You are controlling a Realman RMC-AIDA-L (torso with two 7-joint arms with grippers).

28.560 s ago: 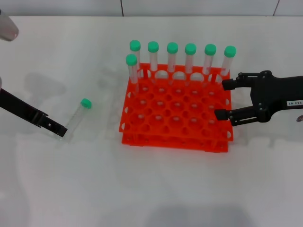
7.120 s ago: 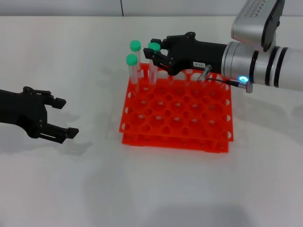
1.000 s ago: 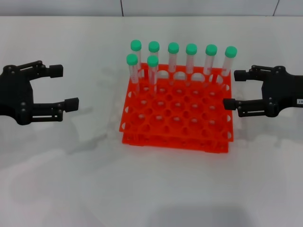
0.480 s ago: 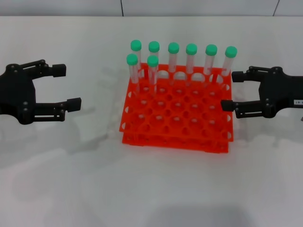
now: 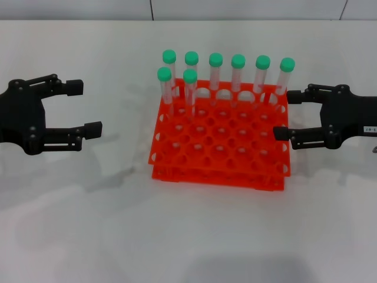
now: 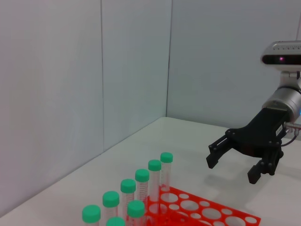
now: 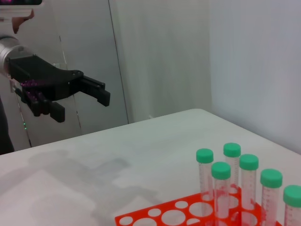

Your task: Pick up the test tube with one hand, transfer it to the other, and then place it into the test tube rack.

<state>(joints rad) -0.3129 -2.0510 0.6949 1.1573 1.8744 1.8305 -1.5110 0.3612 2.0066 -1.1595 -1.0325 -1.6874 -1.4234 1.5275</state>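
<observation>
The test tube (image 5: 190, 88), clear with a green cap, stands upright in the second row of the orange rack (image 5: 221, 147), next to one other tube in that row. It also shows in the left wrist view (image 6: 135, 209) and the right wrist view (image 7: 220, 186). My left gripper (image 5: 85, 107) is open and empty, hovering left of the rack; it shows in the right wrist view (image 7: 81, 106). My right gripper (image 5: 285, 115), with a white label, is open and empty at the rack's right edge; it shows in the left wrist view (image 6: 232, 168).
Several identical green-capped tubes (image 5: 238, 73) fill the rack's back row. The rack's other holes hold nothing. The white table (image 5: 188, 236) extends in front of the rack. Grey walls stand behind the table.
My right gripper has edged slightly left toward the rack and my left gripper has risen and turned. The test tube has moved from the table into the rack's second row; the rack has not moved.
</observation>
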